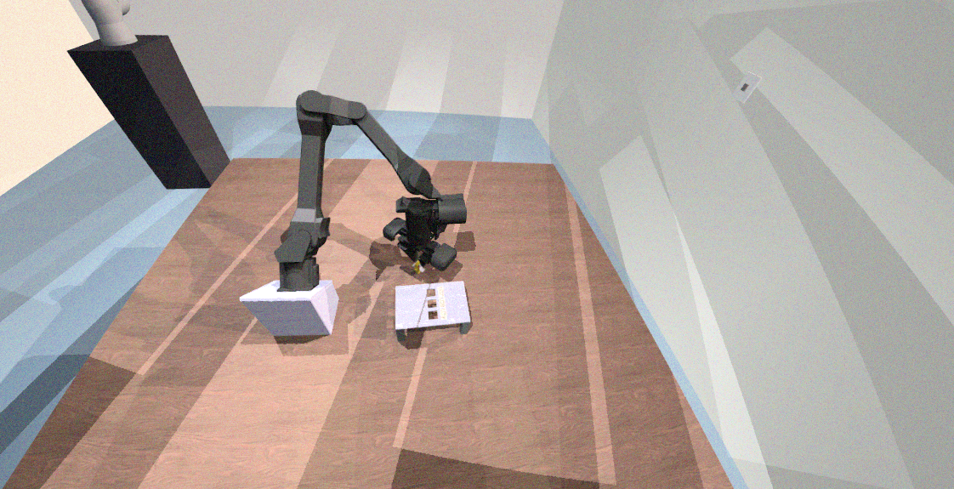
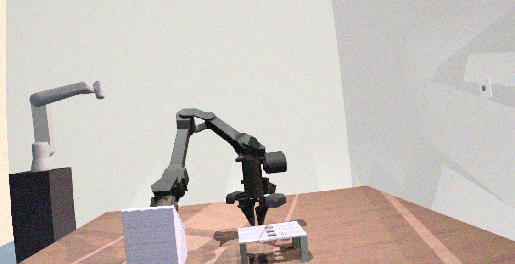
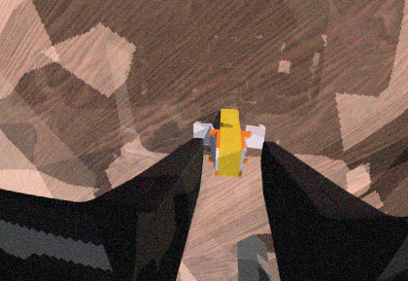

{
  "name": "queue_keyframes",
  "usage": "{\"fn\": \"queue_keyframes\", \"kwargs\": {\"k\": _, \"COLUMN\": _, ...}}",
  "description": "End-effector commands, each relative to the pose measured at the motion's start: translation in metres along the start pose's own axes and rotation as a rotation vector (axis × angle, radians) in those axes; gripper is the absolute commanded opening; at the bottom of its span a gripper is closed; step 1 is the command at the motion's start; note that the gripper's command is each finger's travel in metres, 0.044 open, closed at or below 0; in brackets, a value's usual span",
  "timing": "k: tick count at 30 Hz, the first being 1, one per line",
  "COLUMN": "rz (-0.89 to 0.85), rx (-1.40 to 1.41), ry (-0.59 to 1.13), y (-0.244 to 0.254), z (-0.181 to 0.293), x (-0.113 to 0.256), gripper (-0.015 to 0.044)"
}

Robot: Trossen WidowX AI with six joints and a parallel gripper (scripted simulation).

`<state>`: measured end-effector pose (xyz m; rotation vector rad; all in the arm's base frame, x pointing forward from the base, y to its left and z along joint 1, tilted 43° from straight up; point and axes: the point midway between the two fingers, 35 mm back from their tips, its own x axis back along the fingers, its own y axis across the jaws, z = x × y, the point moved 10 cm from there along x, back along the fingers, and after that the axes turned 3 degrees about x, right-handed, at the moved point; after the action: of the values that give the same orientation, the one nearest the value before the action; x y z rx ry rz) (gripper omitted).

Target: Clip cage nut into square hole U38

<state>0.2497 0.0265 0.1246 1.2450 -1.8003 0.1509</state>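
Table (image 1: 520, 385) (image 2: 342, 226) (image 3: 272, 22) of brown wood, banded with light and shadow, beneath pale walls (image 1: 400, 18) (image 2: 180, 46). Above it, gripper (image 1: 418, 259) (image 2: 256, 223) (image 3: 232, 150) partly open, near nut (image 1: 417, 268) (image 3: 230, 141).

We see a wooden tabletop (image 1: 507, 392) (image 2: 342, 226) (image 3: 219, 227) carrying the rail plate's stand (image 1: 408, 309) (image 2: 248, 235), with a pale wedge-shaped block (image 1: 297, 315) (image 2: 149, 235) beside that stand.

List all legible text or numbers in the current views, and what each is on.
No text reads clearly in any view.
Rail plate: a pale strip beside the square holes carries small dark marks; too small and blurred to read, so U38 cannot be picked out.
Cage nut: no lettering seen.
Wall plate: no lettering seen.
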Motion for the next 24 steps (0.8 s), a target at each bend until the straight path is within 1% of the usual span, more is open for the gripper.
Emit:
{"fn": "queue_keyframes", "kwargs": {"k": 1, "rz": -0.005, "rx": -0.009, "ry": 0.001, "y": 0.0006, "z": 0.0018, "x": -0.0030, "gripper": 0.0120}}
{"fn": "queue_keyframes", "kwargs": {"k": 24, "rz": -0.005, "rx": -0.009, "ry": 0.001, "y": 0.0007, "z": 0.0018, "x": -0.0060, "gripper": 0.0120}}
